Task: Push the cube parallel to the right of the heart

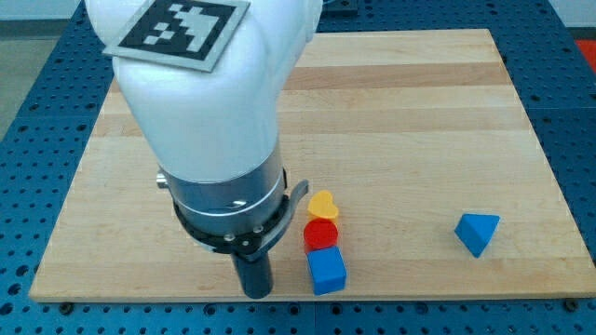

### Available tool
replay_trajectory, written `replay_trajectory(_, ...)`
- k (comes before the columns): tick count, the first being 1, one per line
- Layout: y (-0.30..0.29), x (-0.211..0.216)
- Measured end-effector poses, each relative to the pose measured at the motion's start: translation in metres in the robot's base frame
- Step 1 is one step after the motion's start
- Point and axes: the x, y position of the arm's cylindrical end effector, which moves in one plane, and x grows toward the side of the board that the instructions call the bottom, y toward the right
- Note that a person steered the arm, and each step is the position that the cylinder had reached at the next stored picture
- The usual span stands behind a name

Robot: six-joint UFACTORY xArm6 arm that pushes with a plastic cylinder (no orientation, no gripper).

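Note:
The blue cube [327,271] sits near the board's bottom edge. A red round block [321,234] touches its top side, and the yellow heart [323,204] sits just above that, so the three form a short column. My tip [255,292] is at the board's bottom edge, a little to the left of the blue cube and apart from it. The arm's big white body fills the view's left and middle.
A blue triangular block [477,232] lies at the view's right, near the bottom of the wooden board [447,112]. The arm hides the green star, red star, green cylinder and other yellow block.

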Motion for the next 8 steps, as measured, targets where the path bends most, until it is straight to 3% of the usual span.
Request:
replay_trajectory(3, 0.126, -0.002)
replay_trajectory(4, 0.149, -0.033)
replay_trajectory(6, 0.155, -0.058)
replay_trajectory(7, 0.151, -0.049)
replay_trajectory(8, 0.119, -0.012)
